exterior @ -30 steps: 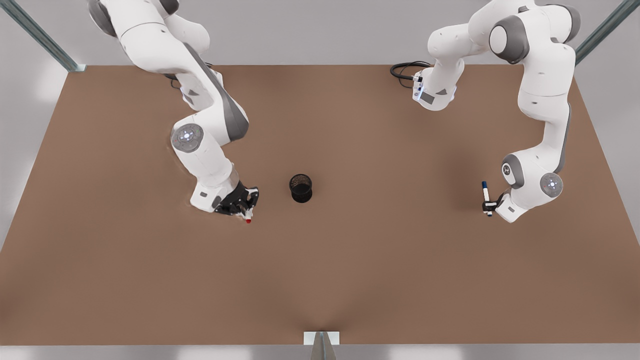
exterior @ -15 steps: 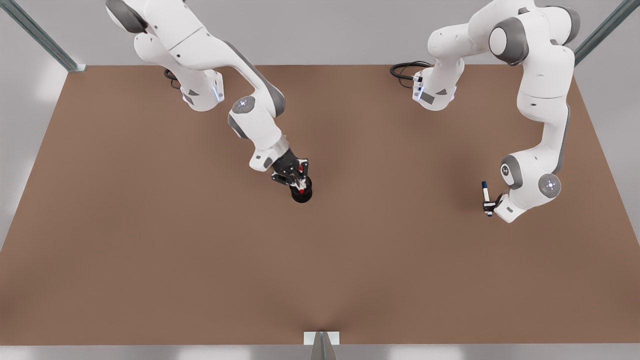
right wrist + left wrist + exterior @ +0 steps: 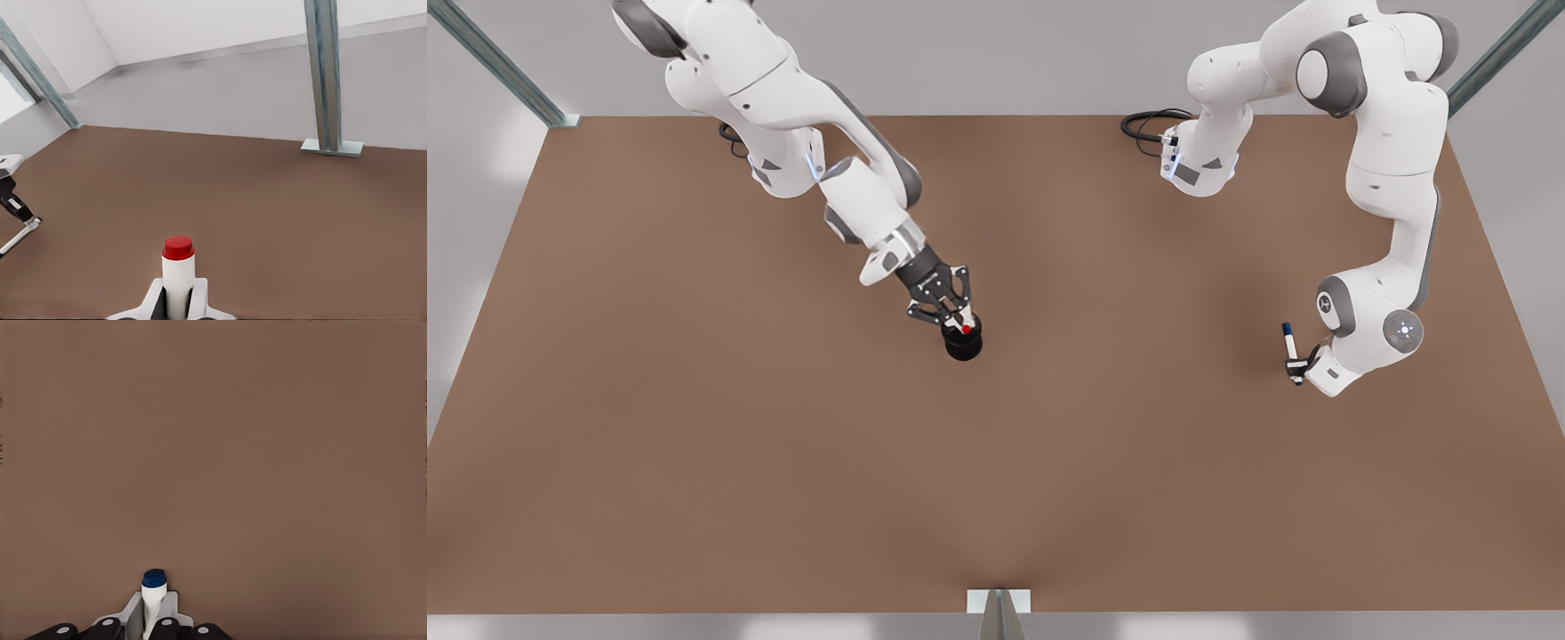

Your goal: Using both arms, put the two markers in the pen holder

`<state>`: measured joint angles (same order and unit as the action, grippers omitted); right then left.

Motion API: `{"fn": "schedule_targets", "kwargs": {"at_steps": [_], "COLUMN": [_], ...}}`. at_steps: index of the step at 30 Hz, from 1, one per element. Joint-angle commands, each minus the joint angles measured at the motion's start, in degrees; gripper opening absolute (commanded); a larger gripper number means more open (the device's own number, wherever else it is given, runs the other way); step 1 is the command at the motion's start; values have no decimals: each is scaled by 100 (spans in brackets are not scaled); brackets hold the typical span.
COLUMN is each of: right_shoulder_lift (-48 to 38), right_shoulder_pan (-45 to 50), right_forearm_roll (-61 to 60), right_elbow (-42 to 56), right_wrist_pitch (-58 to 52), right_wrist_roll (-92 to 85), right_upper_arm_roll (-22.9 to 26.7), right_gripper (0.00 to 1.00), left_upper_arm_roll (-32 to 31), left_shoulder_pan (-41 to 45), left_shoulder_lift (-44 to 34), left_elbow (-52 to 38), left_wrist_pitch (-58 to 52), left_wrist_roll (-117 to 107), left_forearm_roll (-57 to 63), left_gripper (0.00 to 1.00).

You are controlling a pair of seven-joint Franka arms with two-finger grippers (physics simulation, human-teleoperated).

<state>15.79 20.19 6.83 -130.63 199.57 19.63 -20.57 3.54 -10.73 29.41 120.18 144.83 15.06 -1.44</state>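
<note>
The black mesh pen holder [image 3: 963, 347] stands mid-table in the front view. My right gripper [image 3: 959, 320] hangs right over its rim, shut on the red-capped marker [image 3: 966, 329], which stands upright with its red end up [image 3: 178, 250] between the white fingers [image 3: 155, 301]. The marker's lower part is hidden, so I cannot tell how far it reaches into the holder. At the front view's right, my left gripper [image 3: 1296, 367] is shut on the blue-capped marker [image 3: 1288, 340], held low over the table with the blue cap [image 3: 154, 579] pointing away from the wrist.
The brown table [image 3: 694, 462] is bare around the holder. A black cable [image 3: 1145, 124] lies by the base at the back. Metal frame posts stand at the front edge [image 3: 999, 613] and the back corners.
My right arm swung from the front view's left, carrying the red marker to just above the pen holder, then turned its wrist slightly. The left arm with the blue marker barely moved.
</note>
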Motion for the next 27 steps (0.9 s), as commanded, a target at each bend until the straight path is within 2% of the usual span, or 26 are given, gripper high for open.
{"fn": "schedule_targets", "kwargs": {"at_steps": [1, 11, 18, 22, 23, 24, 26, 27], "right_shoulder_lift": [38, 873, 1066, 1242, 1277, 1286, 1312, 1269], "right_shoulder_pan": [28, 178, 257, 301, 301, 301, 292, 231], "right_forearm_roll": [-15, 12, 12, 20, 20, 20, -6, -6], "right_elbow": [-76, -6, 12, 3, 3, 3, 12, 64], "right_wrist_pitch": [188, 188, 197, 197, 197, 197, 197, 188], "right_wrist_roll": [-2736, -2939, -2939, -2939, -2939, -2939, -2939, -2974], "right_upper_arm_roll": [1, 18, 36, 45, 45, 54, 54, 54], "right_gripper": [21, 21, 21, 21, 26, 53, 95, 100], "left_upper_arm_roll": [-3, 6, 6, 6, -3, -12, -38, -73], "left_shoulder_pan": [-7, -16, -16, -25, -25, -16, 28, 36], "left_shoulder_lift": [-15, -278, -287, -559, -656, -779, -999, -1087], "left_elbow": [-3, -82, -91, -188, -275, -381, -785, -812], "left_wrist_pitch": [-34, -368, -368, -491, -605, -824, -1581, -1660], "left_wrist_roll": [41, 305, 323, 1052, 1237, 1254, 1333, 1342], "left_forearm_roll": [-49, -49, -49, -49, -49, -58, -84, -93], "left_gripper": [22, 21, 21, 21, 21, 21, 21, 21]}}
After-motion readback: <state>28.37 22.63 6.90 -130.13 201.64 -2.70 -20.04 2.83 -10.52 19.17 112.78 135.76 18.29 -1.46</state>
